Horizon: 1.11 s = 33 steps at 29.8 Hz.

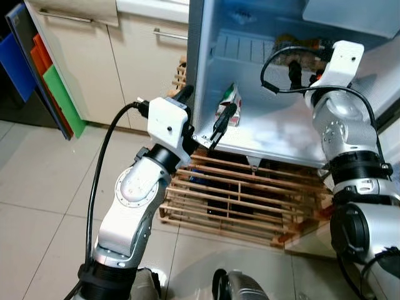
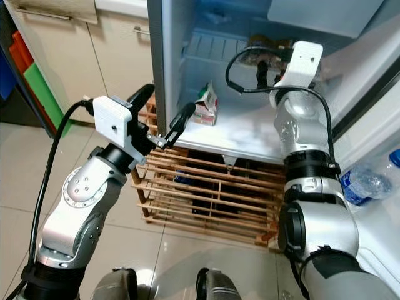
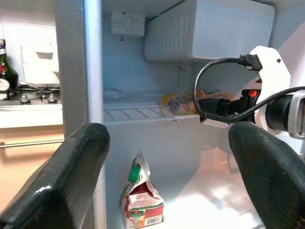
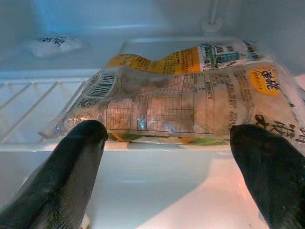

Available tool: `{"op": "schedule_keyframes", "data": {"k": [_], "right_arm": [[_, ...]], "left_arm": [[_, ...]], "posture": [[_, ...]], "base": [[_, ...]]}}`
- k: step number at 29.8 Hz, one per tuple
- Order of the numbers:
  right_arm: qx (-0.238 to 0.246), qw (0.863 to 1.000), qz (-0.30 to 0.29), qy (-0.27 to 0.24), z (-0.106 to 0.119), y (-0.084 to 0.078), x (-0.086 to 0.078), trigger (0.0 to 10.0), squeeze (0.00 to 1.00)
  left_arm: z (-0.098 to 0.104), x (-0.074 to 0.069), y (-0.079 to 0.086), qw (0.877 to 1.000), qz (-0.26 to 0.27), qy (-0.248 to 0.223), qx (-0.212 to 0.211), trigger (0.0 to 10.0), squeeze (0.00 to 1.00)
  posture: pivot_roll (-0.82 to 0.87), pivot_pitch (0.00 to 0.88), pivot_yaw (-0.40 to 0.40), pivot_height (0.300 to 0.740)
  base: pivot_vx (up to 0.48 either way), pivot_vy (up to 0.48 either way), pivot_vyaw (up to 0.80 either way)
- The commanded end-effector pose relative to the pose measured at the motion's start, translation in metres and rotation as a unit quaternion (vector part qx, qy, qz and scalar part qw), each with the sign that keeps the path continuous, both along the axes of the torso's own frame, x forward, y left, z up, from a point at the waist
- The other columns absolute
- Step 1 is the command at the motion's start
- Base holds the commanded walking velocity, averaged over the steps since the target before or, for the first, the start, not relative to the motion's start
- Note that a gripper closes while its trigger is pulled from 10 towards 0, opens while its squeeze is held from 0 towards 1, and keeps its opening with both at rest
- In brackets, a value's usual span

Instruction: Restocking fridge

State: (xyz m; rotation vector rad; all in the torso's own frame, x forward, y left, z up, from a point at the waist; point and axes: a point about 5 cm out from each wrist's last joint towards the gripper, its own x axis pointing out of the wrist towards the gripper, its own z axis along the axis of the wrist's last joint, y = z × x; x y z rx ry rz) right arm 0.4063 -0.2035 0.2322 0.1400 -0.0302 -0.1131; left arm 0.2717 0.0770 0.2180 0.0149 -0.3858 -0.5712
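1. Fridge stands open. Right gripper is inside at the wire shelf, fingers spread wide on either side of a clear food packet that lies on that shelf. Fingers are not touching it (looks just set down or about to be taken; cannot tell which).
2. Left gripper hovers at the fridge's left front edge, fingers apart and holding nothing, aimed at a small red-green carton standing upright on the lower floor of the fridge.
3. Progress, as a judgement: partly stocked. Carton and packet are in, plus a second yellow packet behind the clear one and a small white pouch further back on the shelf.
4. A water bottle is already in the rack of the fridge's open door, well apart from both grippers. The door is not in reach of either arm as posed.
5. View differences: right wrist view gives the packet labels and the gap between fingers and packet. Left wrist view shows the thermostat dial and freezer box. The wooden crate under the fridge appears in the head views, and the bottle in the right eye view.
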Motion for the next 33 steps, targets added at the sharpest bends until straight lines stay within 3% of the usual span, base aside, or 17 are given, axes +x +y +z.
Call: {"op": "schedule_keyframes", "data": {"k": [1, 11, 21, 26, 29, 33], "right_arm": [[0.000, 1.000, -0.010, -0.004, 0.004, -0.005, 0.002, 10.0, 0.00], [0.001, 0.999, -0.034, 0.017, -0.006, -0.017, 0.006, 10.0, 0.00], [-0.047, 0.997, -0.058, -0.026, 0.020, -0.028, 0.008, 10.0, 0.00], [-0.054, 0.996, -0.064, -0.007, 0.007, -0.032, 0.006, 10.0, 0.00], [-0.053, 0.997, -0.064, -0.007, 0.006, -0.032, 0.006, 10.0, 0.00], [-0.071, 0.996, -0.038, -0.035, 0.004, -0.019, 0.004, 10.0, 0.00]], "left_arm": [[0.001, -0.001, -0.002, 1.000, -0.005, 0.000, 0.000, 10.0, 0.00], [0.001, -0.001, 0.000, 1.000, -0.001, 0.002, 0.001, 10.0, 0.00], [0.002, 0.000, 0.000, 1.000, 0.001, 0.003, 0.001, 10.0, 0.00], [0.001, 0.001, -0.001, 1.000, -0.001, 0.003, 0.001, 10.0, 0.00], [0.002, 0.001, -0.001, 1.000, -0.001, 0.003, 0.001, 10.0, 0.00], [-0.004, 0.008, 0.003, 1.000, 0.025, 0.012, 0.011, 10.0, 0.00]], "posture": [[0.03, 0.130, -0.060, 0.740], [0.05, 0.143, -0.062, 0.740], [0.05, 0.141, -0.059, 0.740], [0.04, 0.139, -0.059, 0.740], [0.04, 0.139, -0.059, 0.740], [0.01, 0.104, -0.064, 0.740]], "base": [[0.000, 0.000, 0.00], [0.000, 0.000, 0.00], [0.000, 0.000, 0.00], [0.000, 0.000, 0.00], [0.000, 0.000, 0.00], [0.000, 0.000, 0.00]]}}
